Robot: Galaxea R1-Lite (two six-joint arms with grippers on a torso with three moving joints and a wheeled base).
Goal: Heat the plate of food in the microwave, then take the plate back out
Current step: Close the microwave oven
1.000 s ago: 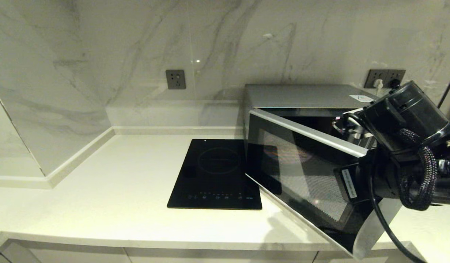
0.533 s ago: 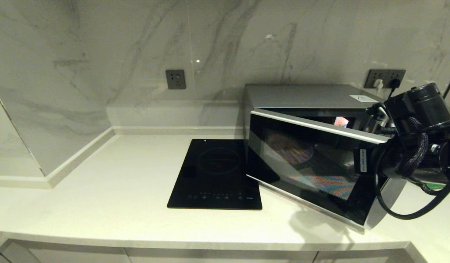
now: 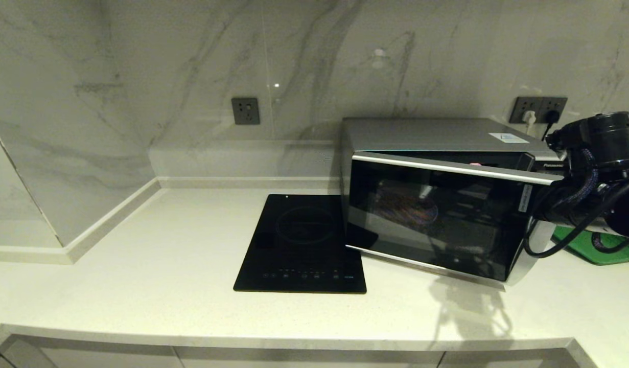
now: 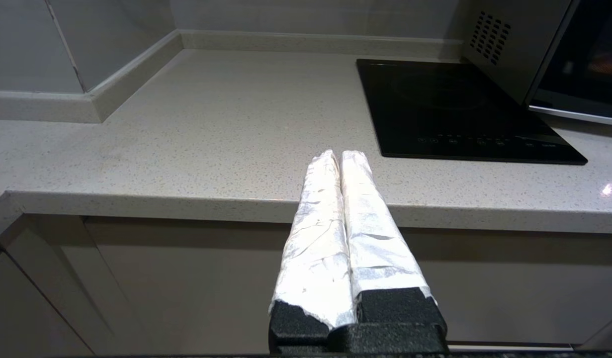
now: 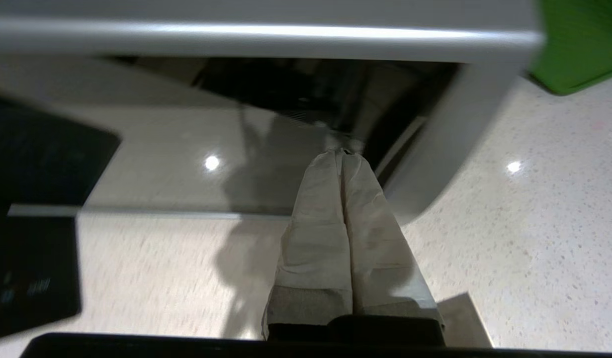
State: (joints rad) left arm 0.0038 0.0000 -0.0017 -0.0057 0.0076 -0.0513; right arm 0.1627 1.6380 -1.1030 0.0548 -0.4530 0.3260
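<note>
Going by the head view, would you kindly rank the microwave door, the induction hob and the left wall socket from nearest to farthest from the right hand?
1. Microwave door: the right hand, shut, is at its free edge.
2. Induction hob: left of the microwave.
3. Left wall socket: on the back wall, beyond the hob.

Domestic kitchen. A microwave (image 3: 437, 204) and a built-in induction hob (image 3: 301, 245) are sitting on a pale stone countertop (image 3: 140, 276). Marble-look wall panels (image 3: 191, 66) carrying sockets (image 3: 245, 111) are rising behind.

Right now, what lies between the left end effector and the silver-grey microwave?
Bare speckled countertop, then the flat black glass induction hob beside the microwave, in the left wrist view.
</note>
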